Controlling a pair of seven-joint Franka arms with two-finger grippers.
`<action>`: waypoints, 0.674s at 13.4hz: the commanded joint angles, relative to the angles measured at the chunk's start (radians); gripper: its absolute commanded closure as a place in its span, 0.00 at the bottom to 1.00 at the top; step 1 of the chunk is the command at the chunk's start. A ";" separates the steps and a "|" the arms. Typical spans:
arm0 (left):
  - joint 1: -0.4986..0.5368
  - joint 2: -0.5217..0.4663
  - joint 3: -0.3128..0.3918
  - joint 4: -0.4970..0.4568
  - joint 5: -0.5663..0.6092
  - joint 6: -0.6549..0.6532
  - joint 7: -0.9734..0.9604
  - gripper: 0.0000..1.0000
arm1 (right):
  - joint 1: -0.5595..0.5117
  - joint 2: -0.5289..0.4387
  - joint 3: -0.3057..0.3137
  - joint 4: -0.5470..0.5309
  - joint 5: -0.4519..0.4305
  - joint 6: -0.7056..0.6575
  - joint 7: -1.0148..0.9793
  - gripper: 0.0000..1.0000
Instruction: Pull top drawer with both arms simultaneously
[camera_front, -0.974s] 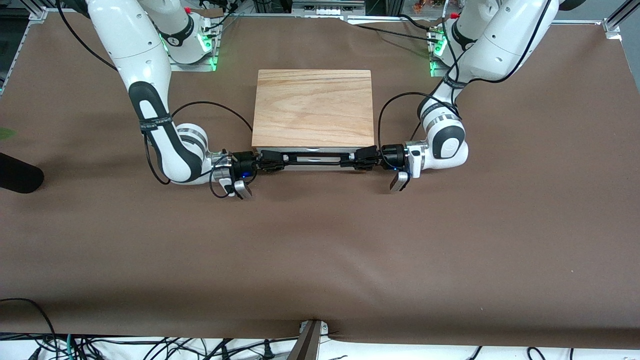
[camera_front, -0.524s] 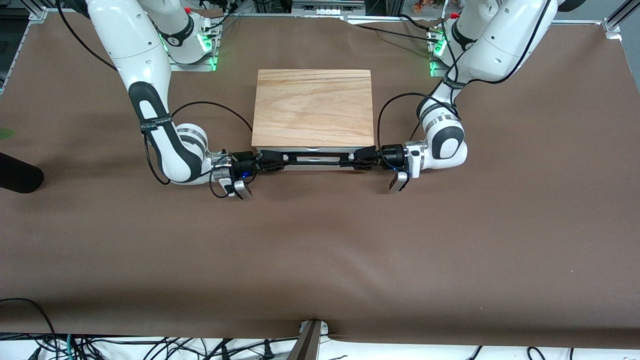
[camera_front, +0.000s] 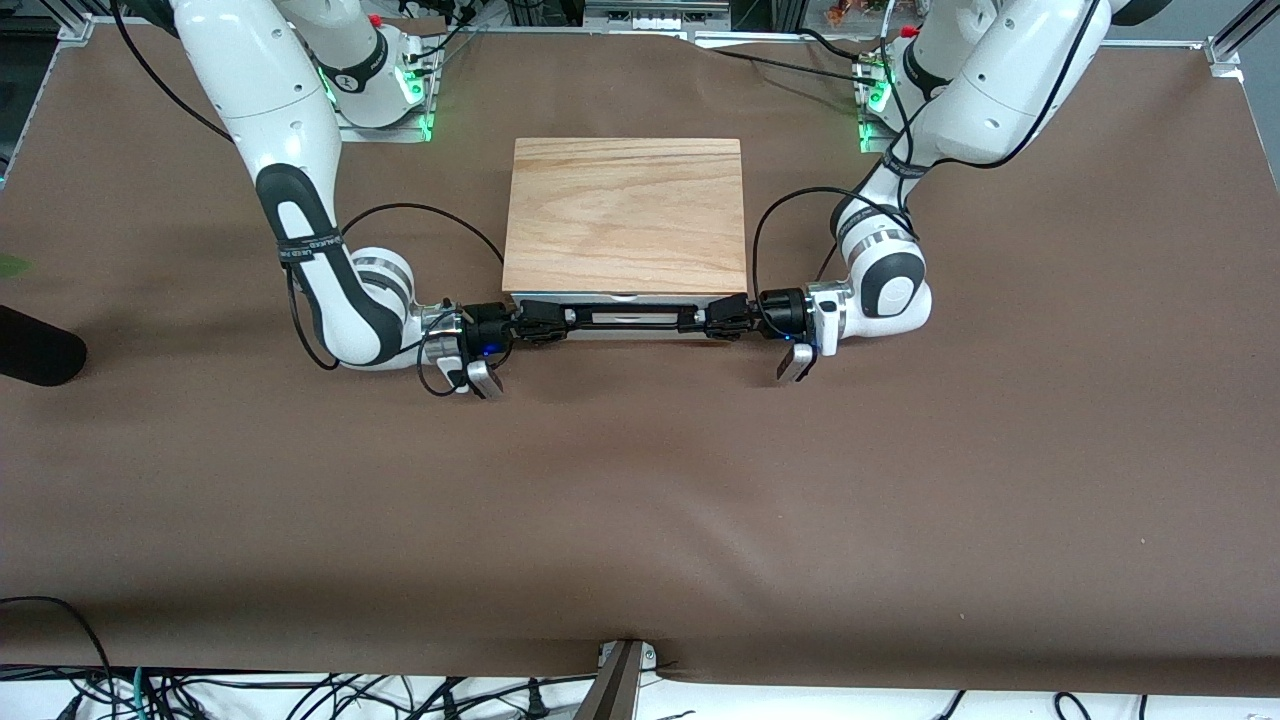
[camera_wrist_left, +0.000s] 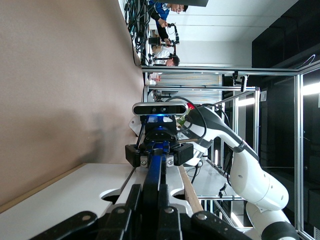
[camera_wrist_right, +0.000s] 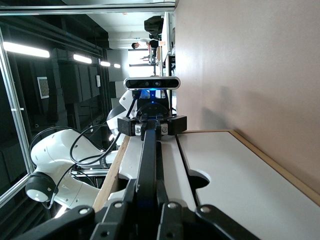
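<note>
Top drawer (camera_front: 625, 332) front mostly hidden under the cabinet's wood top (camera_front: 627, 215)

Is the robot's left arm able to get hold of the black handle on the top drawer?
Yes, it looks so. The left tool is already shut on one end of the handle; the right tool is shut on its other end. Nothing blocks either.

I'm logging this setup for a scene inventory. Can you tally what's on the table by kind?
Robot arms: 2, with the left gripper and right gripper each shut on the bar handle
Wooden-topped cabinets: 1
Drawers seen from above: 1, the top drawer
Bar handles: 1
Total: 5
</note>
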 joint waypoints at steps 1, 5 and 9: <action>-0.053 0.001 -0.018 -0.041 -0.026 -0.018 0.042 1.00 | -0.049 -0.013 0.003 0.023 0.011 -0.060 0.024 0.99; -0.044 -0.011 -0.002 -0.030 -0.009 -0.020 0.030 1.00 | -0.049 0.002 0.003 0.050 0.013 -0.058 0.031 0.99; -0.036 -0.008 0.011 -0.022 -0.009 -0.020 0.029 1.00 | -0.049 0.039 0.003 0.109 0.011 -0.057 0.038 0.99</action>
